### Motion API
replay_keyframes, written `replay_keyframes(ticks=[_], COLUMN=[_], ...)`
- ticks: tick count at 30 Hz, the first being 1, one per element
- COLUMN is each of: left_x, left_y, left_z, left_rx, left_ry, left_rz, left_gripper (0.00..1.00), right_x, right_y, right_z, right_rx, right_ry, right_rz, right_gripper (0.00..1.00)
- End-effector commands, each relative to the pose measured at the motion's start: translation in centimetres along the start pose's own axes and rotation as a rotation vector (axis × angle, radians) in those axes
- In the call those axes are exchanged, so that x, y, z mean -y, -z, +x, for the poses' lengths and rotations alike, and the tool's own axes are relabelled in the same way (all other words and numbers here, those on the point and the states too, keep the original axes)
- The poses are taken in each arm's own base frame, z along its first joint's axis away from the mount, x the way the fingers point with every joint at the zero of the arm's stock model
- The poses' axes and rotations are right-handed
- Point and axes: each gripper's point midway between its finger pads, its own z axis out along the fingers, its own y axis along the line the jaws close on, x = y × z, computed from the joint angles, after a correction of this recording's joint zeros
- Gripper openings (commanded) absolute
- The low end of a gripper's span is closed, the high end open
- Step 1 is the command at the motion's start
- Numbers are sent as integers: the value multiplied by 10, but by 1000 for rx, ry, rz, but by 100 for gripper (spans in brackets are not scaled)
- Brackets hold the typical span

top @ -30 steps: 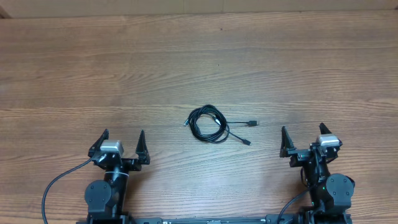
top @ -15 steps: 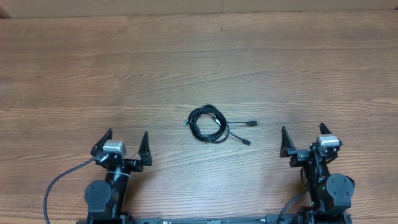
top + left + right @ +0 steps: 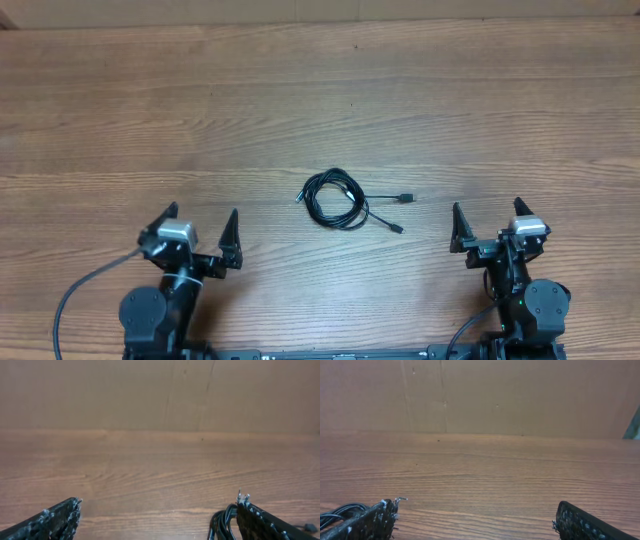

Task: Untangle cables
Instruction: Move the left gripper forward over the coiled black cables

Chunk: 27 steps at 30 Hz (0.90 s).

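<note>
Your left gripper (image 3: 202,220) has its fingers spread wide with nothing between them. Your right gripper (image 3: 487,212) is the same: released and empty. Both are held well above the near edge of the table (image 3: 420,90).

The cables (image 3: 333,198) lie ahead of both pairs of fingers and in between them. They are forward and inward of the left pair, forward and inward of the right pair, and well apart from each. Each wrist view catches the bundle only at its inner fingertip.

It is a small tight coil. Two plug ends trail out towards your right fingers, and a short tip pokes out towards your left.

Nothing looks untangled yet. Wide jaws on either side suit a two-handed start, probably one pinning the coil while the other draws a loose tail away.
</note>
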Motion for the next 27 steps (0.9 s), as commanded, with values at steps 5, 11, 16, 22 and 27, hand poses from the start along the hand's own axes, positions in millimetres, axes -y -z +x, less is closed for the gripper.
replay_keyframes(ticks=[5,11,16,22,27], left_x=[13,16,20,36,38], left_y=[-19,-41,-51,-64,-69], left_z=[-9,-15,-17,-3,15], left_rx=[-132,-261,-355,-453,-530], left_ry=[17,53,74,76,144], left_rz=[78,107,124,178,186], left_gripper=[100,100,100,100,100], right_x=[3,3,3,3,3], right_y=[0,0,0,0,0], right_z=[2,2,2,2,2], right_rx=[4,4,4,4,4], right_ry=[1,1,1,1,1], right_rz=[15,15,15,15,15], right_gripper=[100,100,100,100,100])
